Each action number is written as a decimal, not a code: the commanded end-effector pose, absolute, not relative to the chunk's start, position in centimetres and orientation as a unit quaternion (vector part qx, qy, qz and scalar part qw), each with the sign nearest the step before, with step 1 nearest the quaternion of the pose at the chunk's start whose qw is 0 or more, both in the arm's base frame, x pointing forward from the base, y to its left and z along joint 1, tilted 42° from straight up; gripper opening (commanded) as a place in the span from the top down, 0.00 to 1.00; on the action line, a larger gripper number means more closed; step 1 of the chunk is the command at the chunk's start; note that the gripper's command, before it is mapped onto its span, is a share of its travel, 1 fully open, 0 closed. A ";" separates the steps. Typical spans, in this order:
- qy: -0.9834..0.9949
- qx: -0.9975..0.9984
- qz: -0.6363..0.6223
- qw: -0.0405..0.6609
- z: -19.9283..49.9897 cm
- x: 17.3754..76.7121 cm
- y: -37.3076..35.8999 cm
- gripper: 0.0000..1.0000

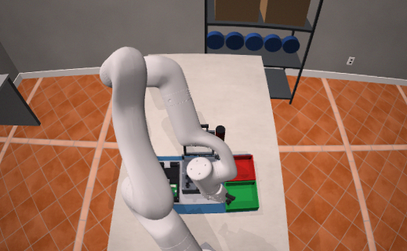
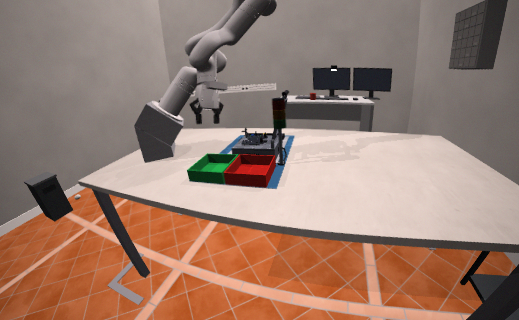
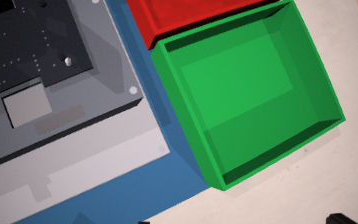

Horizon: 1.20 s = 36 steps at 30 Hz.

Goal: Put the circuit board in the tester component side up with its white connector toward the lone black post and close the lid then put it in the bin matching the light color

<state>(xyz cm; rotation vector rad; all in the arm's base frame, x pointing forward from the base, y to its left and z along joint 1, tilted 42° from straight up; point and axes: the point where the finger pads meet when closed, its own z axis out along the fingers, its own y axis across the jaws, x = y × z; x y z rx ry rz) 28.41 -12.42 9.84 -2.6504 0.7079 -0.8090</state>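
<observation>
My gripper is open and empty, high above the table; in the overhead view it hangs over the green bin's near-left edge. The wrist view shows only its two fingertips at the bottom edge. The green bin and the red bin stand side by side, both empty. The tester lies left of them, with a grey base, a dark nest and a shiny pin. A green piece of the circuit board shows in the dark tray; my arm hides most of it.
Tester, tray and bins sit on a blue mat. The signal tower stands beyond the tester, unlit as far as I can tell. A black frame rises at the tester's far side. A shelf rack stands past the table.
</observation>
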 end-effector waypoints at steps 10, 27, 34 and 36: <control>0.245 -0.917 -0.280 0.140 9.9 28.4 -12.5 0.00; 0.117 -0.922 -0.339 0.143 15.2 31.8 -10.9 0.00; 0.024 -0.918 -0.372 0.140 18.9 33.3 -9.2 0.00; -0.042 -0.910 -0.390 0.135 21.4 34.0 -7.9 0.00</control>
